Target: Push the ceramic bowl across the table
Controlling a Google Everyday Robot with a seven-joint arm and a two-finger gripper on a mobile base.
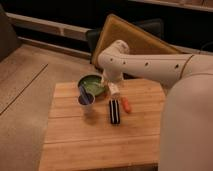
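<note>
Bowl: The ceramic bowl (91,85) was seen upright, green inside showing, on the far-left part of the table (100,145), close to the far edge.
Gripper: The gripper (113,89) was found high over the table, in line with the bowl's right rim, carried by the white arm (150,62) that reached in from the right. Whether it touched the rim could not be told.
Grip state: Whether the gripper was clenched or released could not be told. Nothing was seen to be grasped.
Neighbours: A small cup (86,102) with a blue stick (82,92) was placed just in front of the bowl, at or against its near rim. A black object (114,111) and an orange item (126,105) were laid to the front-right, near the gripper. A tilted padded board (140,40) was propped behind the table.
Step judged: Contact on the bowl's right side was being set up for the push.
Contact advice: The push would best be applied low on the bowl's wall and in line with its middle, so that sliding rather than spinning or tipping is produced.
Direction advice: A leftward line would be favoured, though the left edge was near, so the travel should be ended before it.
Risk: The cup could be caught by the bowl's rim and toppled, so a path angled away from it would be preferred.
</note>
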